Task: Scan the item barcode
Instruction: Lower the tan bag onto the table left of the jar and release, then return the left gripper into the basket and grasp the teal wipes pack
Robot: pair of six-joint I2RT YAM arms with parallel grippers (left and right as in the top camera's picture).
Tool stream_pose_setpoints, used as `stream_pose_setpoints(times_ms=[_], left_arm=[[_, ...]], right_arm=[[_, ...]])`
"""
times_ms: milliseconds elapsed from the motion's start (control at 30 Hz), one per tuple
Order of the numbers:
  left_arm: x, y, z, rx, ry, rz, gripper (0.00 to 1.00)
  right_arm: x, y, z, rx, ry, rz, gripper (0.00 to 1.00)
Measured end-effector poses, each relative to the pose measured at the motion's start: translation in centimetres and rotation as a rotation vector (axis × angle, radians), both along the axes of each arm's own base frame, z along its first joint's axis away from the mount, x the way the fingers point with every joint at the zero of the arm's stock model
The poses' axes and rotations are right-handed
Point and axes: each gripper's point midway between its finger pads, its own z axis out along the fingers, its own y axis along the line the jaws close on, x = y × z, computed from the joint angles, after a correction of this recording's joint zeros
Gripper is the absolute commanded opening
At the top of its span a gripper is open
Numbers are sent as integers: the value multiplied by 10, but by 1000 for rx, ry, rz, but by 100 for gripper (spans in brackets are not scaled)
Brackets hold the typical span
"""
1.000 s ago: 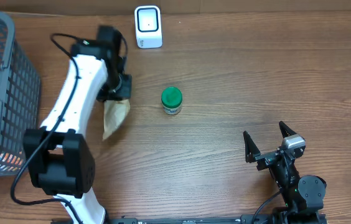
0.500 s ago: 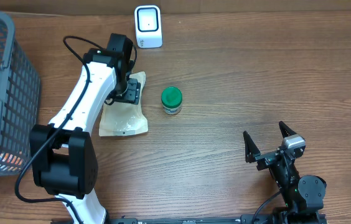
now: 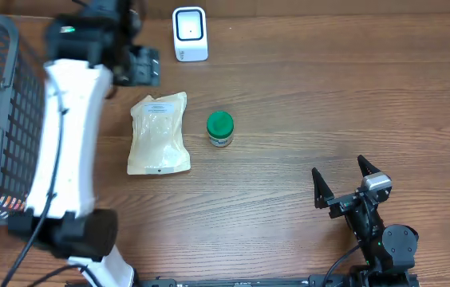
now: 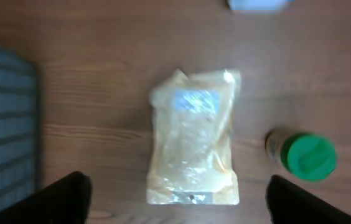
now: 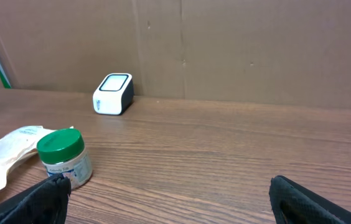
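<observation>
A tan pouch [image 3: 159,134] with a white label lies flat on the table, nothing touching it. In the left wrist view the pouch [image 4: 194,137] sits below and between the spread fingers of my left gripper [image 4: 178,200], which hangs open and empty well above it. From overhead the left gripper [image 3: 140,66] is blurred, up-left of the pouch and left of the white scanner [image 3: 190,33]. A green-lidded jar [image 3: 220,128] stands right of the pouch. My right gripper [image 3: 343,185] rests open and empty at the front right, facing the jar [image 5: 64,158] and the scanner [image 5: 113,94].
A grey wire basket [image 3: 1,119] stands at the left edge, seen also as the basket [image 4: 4,124] in the left wrist view. A cardboard wall [image 5: 225,50] backs the table behind the scanner.
My left gripper opened and let go of the pouch, which now lies flat. The left arm then lifted and swung back and left, away from it. The right arm has not moved.
</observation>
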Motion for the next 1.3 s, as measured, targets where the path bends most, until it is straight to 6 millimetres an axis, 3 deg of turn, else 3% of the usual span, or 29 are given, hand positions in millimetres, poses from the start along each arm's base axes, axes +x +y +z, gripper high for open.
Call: stream_pose_setpoints(times_ms=[100,233,333,433,567,733,1000,1300], left_arm=[[-14,45,47,-18,-128,140,100],[-57,121,90,-11,-248,381,99],[-94,175,101,7,-273,570,100],[-121,223,95,18,-251,744,100],[-144,274,65,-2,-172,934,100],[-152,317,7,-47,-29,1062,100],[-141,343,-64,-50,97,1140,98],[-145,365,-150,46,207,1158,90]], right_arm=[[0,0,0,0,0,0,100],[0,0,0,0,0,0,100],[0,0,0,0,0,0,100],[0,0,0,0,1,0,100],[0,0,0,0,1,0,100],[0,0,0,0,1,0,100],[0,0,0,0,0,0,100],[0,0,0,0,1,0,100]])
